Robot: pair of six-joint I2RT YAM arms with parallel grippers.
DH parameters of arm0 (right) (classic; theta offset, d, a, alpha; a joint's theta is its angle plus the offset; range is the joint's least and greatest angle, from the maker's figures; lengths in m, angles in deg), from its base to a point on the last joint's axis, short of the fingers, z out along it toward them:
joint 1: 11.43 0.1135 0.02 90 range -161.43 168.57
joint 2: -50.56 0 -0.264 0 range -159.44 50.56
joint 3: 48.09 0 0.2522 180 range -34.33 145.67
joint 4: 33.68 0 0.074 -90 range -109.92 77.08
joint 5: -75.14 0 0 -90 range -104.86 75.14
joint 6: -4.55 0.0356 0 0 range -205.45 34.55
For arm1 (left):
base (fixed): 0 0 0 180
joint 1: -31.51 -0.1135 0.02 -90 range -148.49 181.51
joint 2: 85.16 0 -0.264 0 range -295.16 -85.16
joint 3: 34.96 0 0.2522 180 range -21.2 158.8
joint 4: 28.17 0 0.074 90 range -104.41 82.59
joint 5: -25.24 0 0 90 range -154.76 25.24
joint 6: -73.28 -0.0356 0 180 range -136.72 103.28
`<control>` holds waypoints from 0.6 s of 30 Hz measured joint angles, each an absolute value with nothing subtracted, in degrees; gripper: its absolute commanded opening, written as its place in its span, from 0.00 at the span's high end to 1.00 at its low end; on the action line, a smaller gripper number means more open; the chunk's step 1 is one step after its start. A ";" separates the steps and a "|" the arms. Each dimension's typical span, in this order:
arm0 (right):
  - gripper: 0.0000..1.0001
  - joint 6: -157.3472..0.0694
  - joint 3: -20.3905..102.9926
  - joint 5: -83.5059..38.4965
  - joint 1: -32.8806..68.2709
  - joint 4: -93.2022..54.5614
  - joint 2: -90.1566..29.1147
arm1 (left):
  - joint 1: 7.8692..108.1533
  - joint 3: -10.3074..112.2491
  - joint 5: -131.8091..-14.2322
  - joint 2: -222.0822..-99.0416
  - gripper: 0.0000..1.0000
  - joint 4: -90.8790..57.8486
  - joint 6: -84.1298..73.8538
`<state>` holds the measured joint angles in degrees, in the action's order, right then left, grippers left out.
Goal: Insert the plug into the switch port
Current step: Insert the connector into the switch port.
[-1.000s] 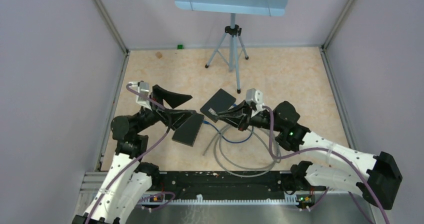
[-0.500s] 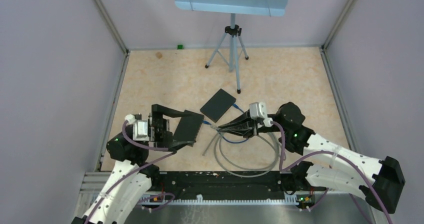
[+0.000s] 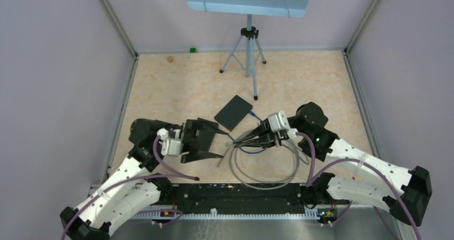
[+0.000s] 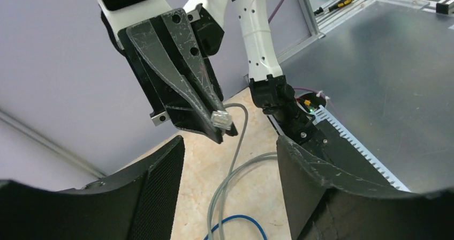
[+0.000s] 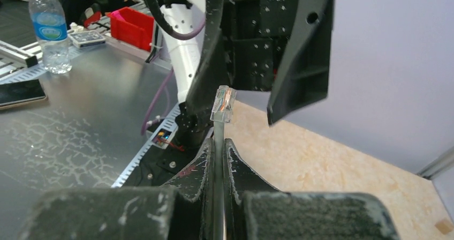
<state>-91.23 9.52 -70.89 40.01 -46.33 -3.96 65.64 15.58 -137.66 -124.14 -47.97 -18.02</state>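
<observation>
Plug (image 5: pixel 223 103), clear plastic with coloured wires showing inside, stands just past the tips of the right tool (image 5: pixel 218 143). That tool is pinched tight on the grey cable (image 4: pixel 231 162) right behind it. The plug points toward the left tool (image 4: pixel 230 141), and from the left wrist it shows in the gap between that tool's jaws, some way ahead of them.

The left tool's jaws stand wide apart with nothing between them. From above, the tool lies over the near black box (image 3: pixel 201 137), one jaw on each side of it. The jaws are well above the box and do not touch it.

Behind the right tool, the grey cable drops to the surface (image 3: pixel 187 84) and runs in a loop, with a blue cable (image 4: pixel 235 216) lying beside it.

A second ago the plug sat at the near corner of the far black box (image 3: pixel 234 112). It has since drawn back and now hangs clear of that box. The left tool, then at the far side of the near box and partly over it, has swung round over it to face the right tool. Neither box has shifted.
</observation>
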 measured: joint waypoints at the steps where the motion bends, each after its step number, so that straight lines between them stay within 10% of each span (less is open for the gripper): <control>1: 1.00 -91.19 9.68 -71.44 40.01 -46.09 -4.29 | 66.45 16.14 -137.86 -125.67 0.33 -46.36 -20.05; 18: 1.00 -89.31 9.72 -75.99 40.01 -43.25 -6.78 | 72.57 18.90 -139.94 -128.57 0.51 -37.98 -32.49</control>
